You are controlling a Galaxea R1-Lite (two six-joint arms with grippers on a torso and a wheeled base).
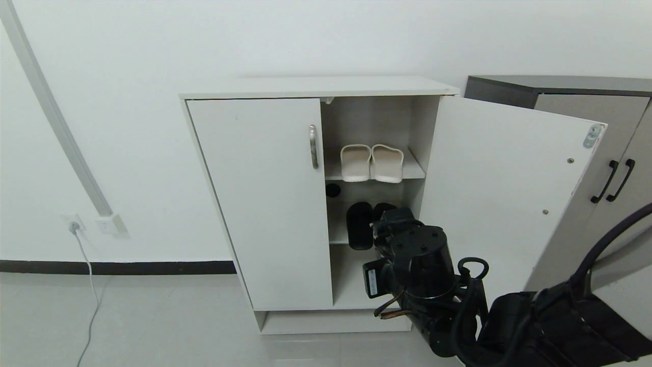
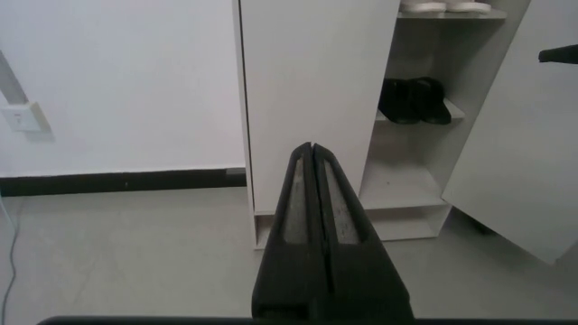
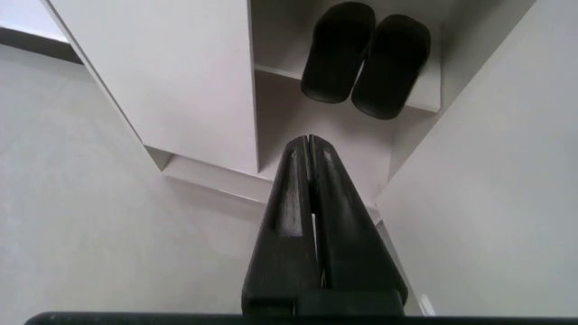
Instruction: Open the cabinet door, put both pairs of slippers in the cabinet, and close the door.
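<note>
1. Two pairs of slippers sit inside the cabinet [image 1: 316,86]: the white pair [image 1: 372,163] lies side by side on the top shelf [image 1: 413,172], and the black pair [image 1: 359,225] lies side by side on the middle shelf [image 1: 336,235], near ends jutting a little past its edge
2. The right door [image 1: 504,188] stands wide open; the left door [image 1: 260,204] is shut, with its metal handle [image 1: 313,147] upright at the inner edge
3. The right gripper [image 3: 308,144] hangs in front of the open half, near the black pair but apart from it; its fingers are pressed nearly together with only a thin slit between them, and they hold nothing
4. The left gripper [image 2: 312,149] hangs over the floor [image 2: 135,244], well back from the cabinet and aimed at the foot of the left door; its fingers meet tip to tip with nothing between them
5. A grey cabinet [image 1: 586,102] with two black handles [image 1: 614,181] stands just beside the open door, on its far side
6. On the wall left of the cabinet, a socket [image 1: 109,224] sits above a dark skirting band [image 1: 117,267], and a cable [image 1: 91,290] trails from a plug down to the floor
</note>
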